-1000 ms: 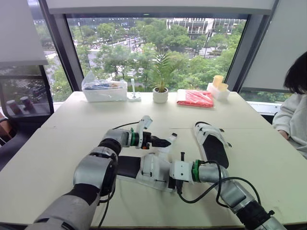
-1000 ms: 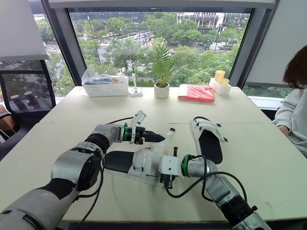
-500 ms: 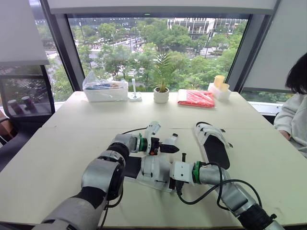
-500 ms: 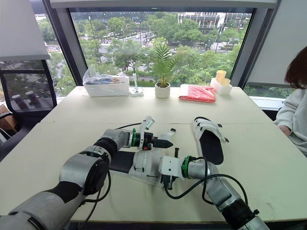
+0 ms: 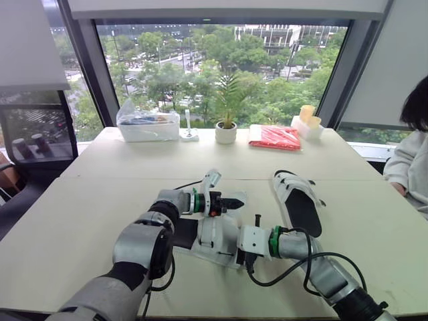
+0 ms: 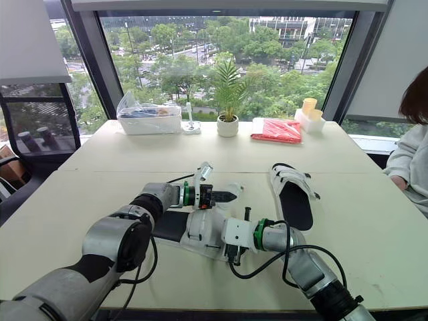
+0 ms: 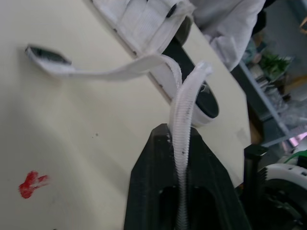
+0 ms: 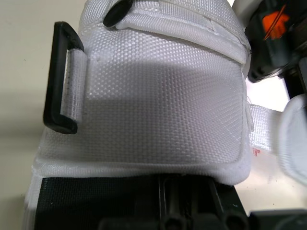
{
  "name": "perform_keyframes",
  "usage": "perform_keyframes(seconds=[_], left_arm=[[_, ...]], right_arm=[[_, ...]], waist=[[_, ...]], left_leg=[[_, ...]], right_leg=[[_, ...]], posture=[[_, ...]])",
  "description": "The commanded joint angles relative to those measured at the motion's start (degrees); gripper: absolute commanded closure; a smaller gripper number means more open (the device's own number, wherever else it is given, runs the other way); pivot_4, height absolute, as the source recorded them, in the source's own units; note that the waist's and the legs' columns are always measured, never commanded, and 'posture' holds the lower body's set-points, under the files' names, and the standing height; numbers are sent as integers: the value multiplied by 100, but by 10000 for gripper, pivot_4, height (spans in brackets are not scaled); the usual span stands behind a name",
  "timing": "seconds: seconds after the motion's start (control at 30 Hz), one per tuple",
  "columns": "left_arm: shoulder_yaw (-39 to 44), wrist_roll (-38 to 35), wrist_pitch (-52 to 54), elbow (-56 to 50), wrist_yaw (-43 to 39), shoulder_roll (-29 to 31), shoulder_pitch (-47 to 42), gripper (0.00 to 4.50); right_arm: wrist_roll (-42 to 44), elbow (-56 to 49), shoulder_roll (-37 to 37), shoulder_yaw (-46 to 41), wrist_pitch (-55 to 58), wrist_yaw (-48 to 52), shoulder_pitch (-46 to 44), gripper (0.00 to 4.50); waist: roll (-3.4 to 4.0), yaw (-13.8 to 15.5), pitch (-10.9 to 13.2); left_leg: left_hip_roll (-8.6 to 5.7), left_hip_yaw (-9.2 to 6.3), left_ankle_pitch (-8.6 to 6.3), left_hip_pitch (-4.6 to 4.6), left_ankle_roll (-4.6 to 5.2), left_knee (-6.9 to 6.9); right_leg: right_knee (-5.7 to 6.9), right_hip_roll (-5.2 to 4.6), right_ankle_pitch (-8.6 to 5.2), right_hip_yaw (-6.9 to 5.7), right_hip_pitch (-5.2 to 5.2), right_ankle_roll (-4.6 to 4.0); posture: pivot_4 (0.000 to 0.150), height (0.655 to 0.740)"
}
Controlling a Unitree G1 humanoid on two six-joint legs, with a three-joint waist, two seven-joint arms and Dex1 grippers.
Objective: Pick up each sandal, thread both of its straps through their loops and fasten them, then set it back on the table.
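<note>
A white sandal with a black sole (image 5: 214,234) lies on the table in front of me. My left gripper (image 5: 234,200) reaches over its far side, shut on one white strap (image 7: 189,96) that runs up between the fingers (image 7: 158,163). The strap's end (image 7: 110,72) lies loose on the table. At the sandal's right side my right gripper (image 5: 237,245) is shut on the edge of the white upper (image 8: 158,105), beside a black loop (image 8: 60,81). A second sandal (image 5: 297,204) lies flat to the right.
Along the far edge stand a clear box (image 5: 146,126), a potted plant (image 5: 225,130), a red packet (image 5: 273,137) and a white holder with yellow cups (image 5: 304,124). A person (image 5: 411,160) sits at the right. A black cable (image 5: 287,271) loops near my right arm.
My left gripper has moved right to the sandal's strap and closed on it; its fingers stood open before. The right gripper and the sandal have stayed put.
</note>
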Motion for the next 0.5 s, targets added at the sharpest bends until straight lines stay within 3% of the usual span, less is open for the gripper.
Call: perform_keyframes(seconds=[0.03,0.3,0.5], left_arm=[[-100,-4,-167,-138,-766,176,-71,43527],[-449,94,-890,-512,-2090,796,424,43527],[-489,-109,-611,-874,-2505,1093,784,43527]], right_arm=[[-256,301,-160,318,315,220,387,45000],[-263,313,-153,316,290,189,430,45000],[-268,436,-130,367,188,189,364,45000]], waist=[[0,0,0],[2,-5,-1],[1,-42,-1]], left_leg=[[-1,0,0,-2,0,0],[-2,0,26,-46,-46,7],[0,0,12,-46,-20,5]], right_leg=[[0,0,0,0,-1,0],[8,-1,1,1,-48,-1],[10,1,0,1,-52,-1]], posture=[[1500,7374],[1500,7374],[1500,7374]])
